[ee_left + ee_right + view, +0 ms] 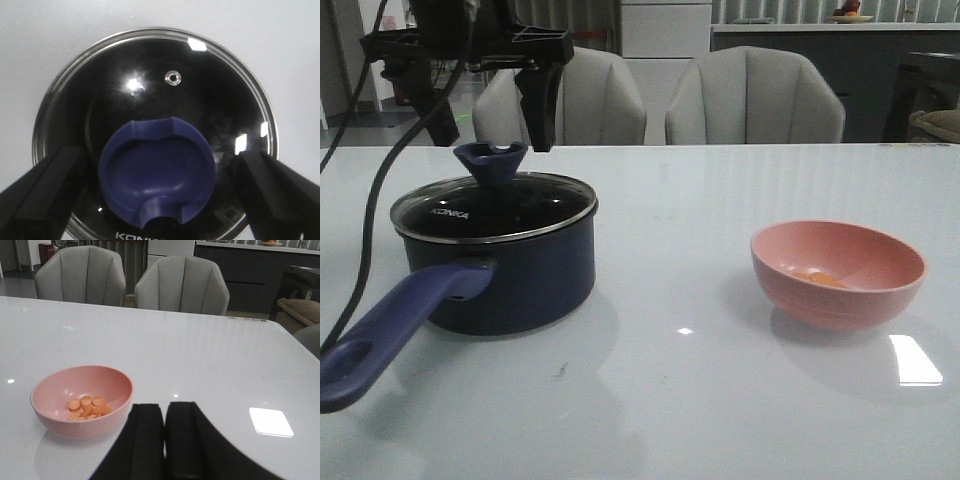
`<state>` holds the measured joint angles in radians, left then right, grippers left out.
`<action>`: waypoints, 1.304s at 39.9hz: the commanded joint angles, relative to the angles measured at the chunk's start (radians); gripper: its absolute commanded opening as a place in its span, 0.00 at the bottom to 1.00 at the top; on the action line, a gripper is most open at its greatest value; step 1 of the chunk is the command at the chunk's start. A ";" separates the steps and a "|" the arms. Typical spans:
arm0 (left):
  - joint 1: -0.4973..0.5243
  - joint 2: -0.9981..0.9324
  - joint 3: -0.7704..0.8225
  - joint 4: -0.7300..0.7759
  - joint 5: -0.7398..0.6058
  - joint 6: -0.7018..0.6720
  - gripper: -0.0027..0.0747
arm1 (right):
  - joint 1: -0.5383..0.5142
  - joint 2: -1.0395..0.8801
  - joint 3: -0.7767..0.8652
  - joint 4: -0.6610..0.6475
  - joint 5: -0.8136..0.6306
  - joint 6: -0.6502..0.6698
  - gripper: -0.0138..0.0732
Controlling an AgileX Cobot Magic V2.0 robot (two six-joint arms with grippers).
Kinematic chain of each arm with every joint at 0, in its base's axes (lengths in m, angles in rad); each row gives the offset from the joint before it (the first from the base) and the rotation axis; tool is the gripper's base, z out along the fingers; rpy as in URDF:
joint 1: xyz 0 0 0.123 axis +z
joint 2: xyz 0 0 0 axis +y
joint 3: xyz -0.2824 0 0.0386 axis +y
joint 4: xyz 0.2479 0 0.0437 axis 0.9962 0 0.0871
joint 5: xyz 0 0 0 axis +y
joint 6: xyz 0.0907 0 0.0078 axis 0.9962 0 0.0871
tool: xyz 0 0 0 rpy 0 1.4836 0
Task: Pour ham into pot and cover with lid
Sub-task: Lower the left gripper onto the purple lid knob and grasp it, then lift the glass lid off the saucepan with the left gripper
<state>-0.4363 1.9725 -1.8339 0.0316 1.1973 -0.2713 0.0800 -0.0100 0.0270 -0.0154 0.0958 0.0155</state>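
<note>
Lid (495, 205) seated on pot (500, 270)
Left claw (492, 122) open above knob; right claw (165, 440) closed; ham (89, 407) in bowl (55, 390).

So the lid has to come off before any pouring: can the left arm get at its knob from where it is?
Probably yes. The left gripper hangs open right above the lid, one finger on each side of the blue knob, with nothing between them.
</note>
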 commanded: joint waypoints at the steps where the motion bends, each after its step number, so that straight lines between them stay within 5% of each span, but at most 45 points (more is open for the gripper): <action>1: -0.004 -0.047 -0.036 -0.003 -0.013 -0.026 0.84 | -0.003 -0.020 -0.005 -0.011 -0.084 -0.002 0.35; 19: -0.002 0.001 -0.037 -0.023 0.015 -0.057 0.83 | -0.003 -0.020 -0.005 -0.011 -0.084 -0.002 0.35; 34: -0.002 0.003 -0.037 -0.023 0.017 -0.058 0.44 | -0.003 -0.020 -0.005 -0.011 -0.084 -0.002 0.35; 52: -0.002 0.003 -0.095 -0.022 0.038 -0.058 0.41 | -0.003 -0.020 -0.005 -0.011 -0.084 -0.002 0.35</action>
<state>-0.4363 2.0346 -1.8659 0.0141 1.2407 -0.3147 0.0800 -0.0100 0.0270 -0.0154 0.0958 0.0155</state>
